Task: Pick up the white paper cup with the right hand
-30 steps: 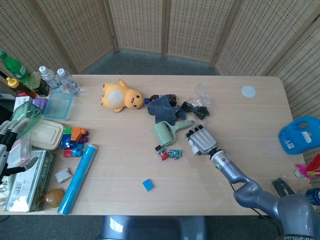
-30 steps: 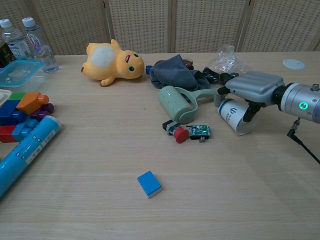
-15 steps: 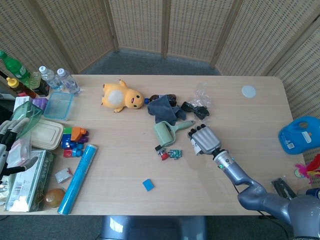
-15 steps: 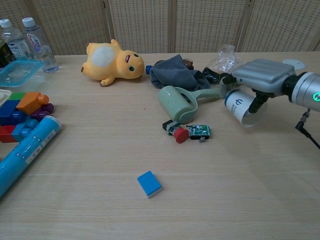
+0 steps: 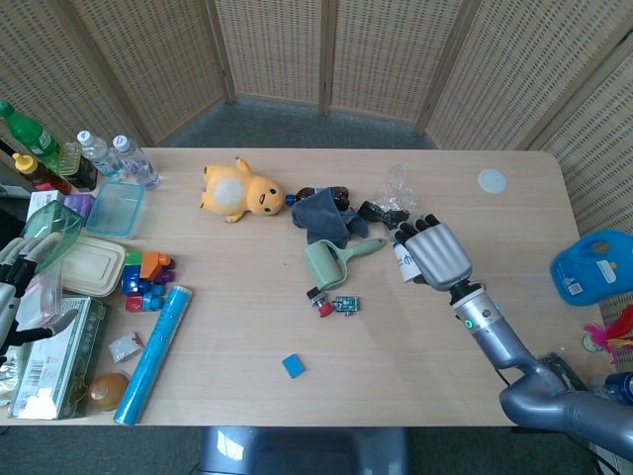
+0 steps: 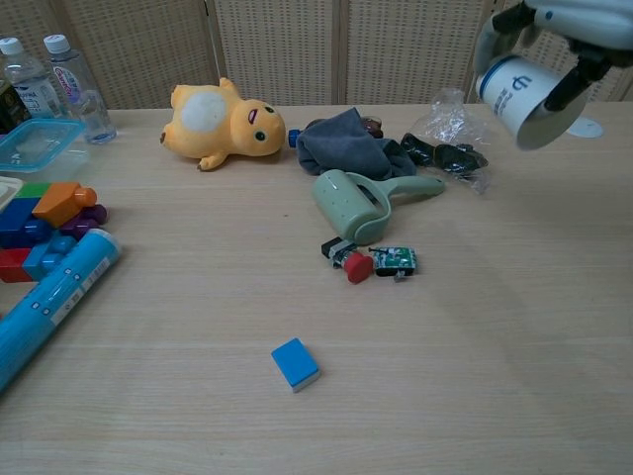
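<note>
Woven rattan screens back a pale wooden table [image 5: 247,376], and the sage-green lint roller [image 6: 358,202] serves as the landmark. Nearest the front edge, well forward of the roller, lies a small blue rectangular block [image 6: 295,363]. Just in front of the roller sit a red-capped small part [image 6: 356,265] and a little green circuit board [image 6: 395,260], touching or nearly so. Far to the roller's left, a long blue patterned tube [image 6: 47,303] lies beside a cluster of coloured toy bricks [image 6: 45,224]. Behind the roller, touching its head, is a crumpled grey cloth [image 6: 343,142]; behind and left of that, a yellow plush toy [image 6: 224,124] lies on its side. Right of the cloth sits crinkled clear plastic wrap [image 6: 450,119] over dark items.

Right hand [image 5: 435,252]: raised above the table to the roller's right, fingers wrapped around the white paper cup with a blue logo [image 6: 520,92]. The cup is clear of the surface, tilted with its mouth lower right.

Left hand [image 5: 22,259]: only partly visible at the far left edge; it is open and empty, held still above the table.
</note>
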`<state>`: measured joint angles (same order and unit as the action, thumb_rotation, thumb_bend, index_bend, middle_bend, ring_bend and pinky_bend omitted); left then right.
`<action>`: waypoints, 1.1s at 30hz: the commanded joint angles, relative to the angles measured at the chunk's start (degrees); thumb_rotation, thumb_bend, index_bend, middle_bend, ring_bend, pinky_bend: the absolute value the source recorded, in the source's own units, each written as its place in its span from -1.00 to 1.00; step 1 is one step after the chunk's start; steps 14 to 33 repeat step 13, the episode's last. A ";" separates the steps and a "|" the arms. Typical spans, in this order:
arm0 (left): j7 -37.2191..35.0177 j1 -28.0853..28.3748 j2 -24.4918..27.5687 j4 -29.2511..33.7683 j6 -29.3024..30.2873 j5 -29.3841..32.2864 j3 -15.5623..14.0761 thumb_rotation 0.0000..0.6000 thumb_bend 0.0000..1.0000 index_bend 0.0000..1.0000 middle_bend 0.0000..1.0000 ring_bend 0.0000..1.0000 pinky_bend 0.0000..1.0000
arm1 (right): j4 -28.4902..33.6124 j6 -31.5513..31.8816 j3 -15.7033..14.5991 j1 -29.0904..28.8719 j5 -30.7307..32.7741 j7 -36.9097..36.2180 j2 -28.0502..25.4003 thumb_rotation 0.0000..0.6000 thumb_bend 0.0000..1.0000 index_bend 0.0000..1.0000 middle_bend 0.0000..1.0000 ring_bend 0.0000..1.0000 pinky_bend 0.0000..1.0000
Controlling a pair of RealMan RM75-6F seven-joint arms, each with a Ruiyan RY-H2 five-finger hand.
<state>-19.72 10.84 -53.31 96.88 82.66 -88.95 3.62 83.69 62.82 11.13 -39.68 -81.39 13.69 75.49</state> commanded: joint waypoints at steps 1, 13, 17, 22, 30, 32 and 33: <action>-0.35 -0.01 -0.19 -0.36 0.01 -0.06 -0.06 0.88 -0.41 -1.00 -1.00 -1.00 -1.00 | 4.59 2.44 2.29 1.08 1.48 2.17 -4.01 1.00 -0.48 -0.28 -0.16 -0.41 -0.38; -1.05 0.07 -0.81 -1.11 0.28 -0.52 -0.13 0.88 -0.41 -1.00 -1.00 -1.00 -1.00 | 10.91 5.12 4.15 2.95 3.52 4.69 -10.38 1.00 -0.48 -0.28 -0.17 -0.41 -0.38; -1.05 0.07 -0.81 -1.11 0.28 -0.52 -0.13 0.88 -0.41 -1.00 -1.00 -1.00 -1.00 | 10.91 5.12 4.15 2.95 3.52 4.69 -10.38 1.00 -0.48 -0.28 -0.17 -0.41 -0.38; -1.05 0.07 -0.81 -1.11 0.28 -0.52 -0.13 0.88 -0.41 -1.00 -1.00 -1.00 -1.00 | 10.91 5.12 4.15 2.95 3.52 4.69 -10.38 1.00 -0.48 -0.28 -0.17 -0.41 -0.38; -1.05 0.07 -0.81 -1.11 0.28 -0.52 -0.13 0.88 -0.41 -1.00 -1.00 -1.00 -1.00 | 10.91 5.12 4.15 2.95 3.52 4.69 -10.38 1.00 -0.48 -0.28 -0.17 -0.41 -0.38; -1.05 0.07 -0.81 -1.11 0.28 -0.52 -0.13 0.88 -0.41 -1.00 -1.00 -1.00 -1.00 | 10.91 5.12 4.15 2.95 3.52 4.69 -10.38 1.00 -0.48 -0.28 -0.17 -0.41 -0.38; -1.05 0.07 -0.81 -1.11 0.28 -0.52 -0.13 0.88 -0.41 -1.00 -1.00 -1.00 -1.00 | 10.91 5.12 4.15 2.95 3.52 4.69 -10.38 1.00 -0.48 -0.28 -0.17 -0.41 -0.38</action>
